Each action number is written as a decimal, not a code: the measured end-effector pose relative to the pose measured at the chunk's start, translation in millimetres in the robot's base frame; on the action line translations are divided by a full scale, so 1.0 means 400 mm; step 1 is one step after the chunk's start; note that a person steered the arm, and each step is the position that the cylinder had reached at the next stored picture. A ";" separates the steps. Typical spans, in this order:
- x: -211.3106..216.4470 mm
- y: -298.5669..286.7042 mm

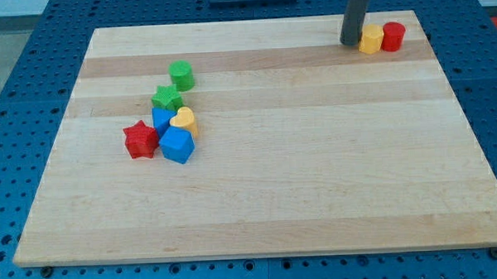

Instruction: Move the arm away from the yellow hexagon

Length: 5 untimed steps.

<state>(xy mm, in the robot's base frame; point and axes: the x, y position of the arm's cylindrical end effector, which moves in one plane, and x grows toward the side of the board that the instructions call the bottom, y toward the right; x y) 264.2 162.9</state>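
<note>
Eight blocks seen on wooden board (315, 154). Yellow hexagon (371, 39) located near board's top-right corner, red cylinder (393, 36) touching it on view's right. My tip (349, 42) placed just beside yellow hexagon on view's left, contact not discernible. No pincer fitted, only rod. Cluster at view's left, well apart: green cylinder (181, 75), green star (167, 98), yellow heart (183, 121), red star (140, 139), blue block (160, 120) partly hidden, second blue block (177, 145), shapes unclear.

I see a pale wooden board (316, 170), smooth and matt with visible grain bands. Around it lies a blue perforated surface (31, 81), apparently metal. The yellow hexagon (371, 38), upper right, looks matt plastic.
</note>
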 end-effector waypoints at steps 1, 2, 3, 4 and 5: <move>0.000 -0.011; 0.001 -0.120; 0.009 -0.251; 0.009 -0.361; 0.009 -0.468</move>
<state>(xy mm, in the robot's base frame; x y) 268.0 -24.5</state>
